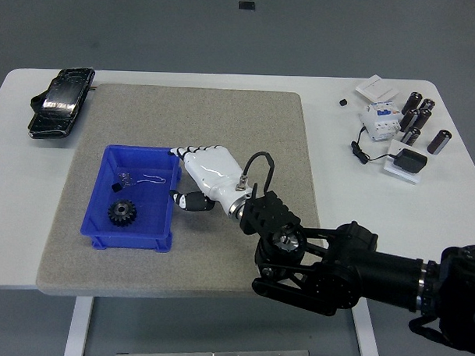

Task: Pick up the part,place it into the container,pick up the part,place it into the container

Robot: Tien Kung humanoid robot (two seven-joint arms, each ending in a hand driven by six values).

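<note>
- While our right hand [209, 171] hovers just beside the blue bin's [103, 234] right wall, its fingers [185, 152] are loosely spread and hold nothing.
- We see the gear [122, 213] lying in the bin, near the front-left corner of the desk [392, 207].

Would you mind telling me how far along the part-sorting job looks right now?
Done: a black gear lies inside the blue bin, beside some small bits. In hand: nothing; the right hand sits just past the bin's right wall, holding nothing. Left: whether another part remains is unclear, as none shows loose on the grey mat.
</note>
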